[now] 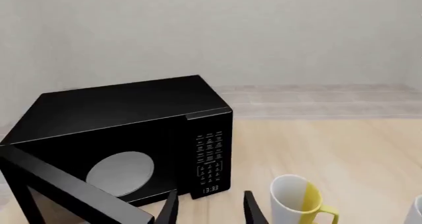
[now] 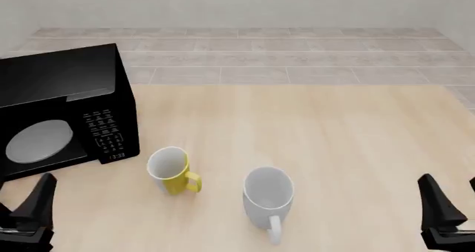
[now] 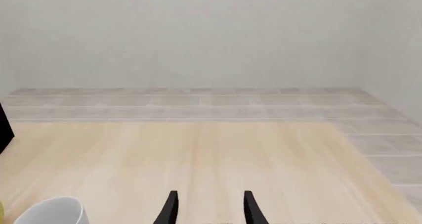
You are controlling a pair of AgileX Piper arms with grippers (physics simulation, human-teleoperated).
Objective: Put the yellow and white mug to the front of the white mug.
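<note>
I have both claws spread and empty, left gripper (image 2: 26,216) nearest the yellow and white mug (image 2: 170,170), which stands left of the white mug (image 2: 268,198), so I'd judge it the natural picker.

A pale wooden table (image 2: 334,135) carries three things. A black microwave (image 2: 63,110) stands at its left; just right of it sits the yellow and white mug (image 2: 171,170), then the white mug (image 2: 267,196), slightly nearer the camera.

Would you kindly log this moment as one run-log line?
left gripper: open, empty | right gripper: open, empty | yellow and white mug: on table, left of white mug | stage: pre-grasp
</note>
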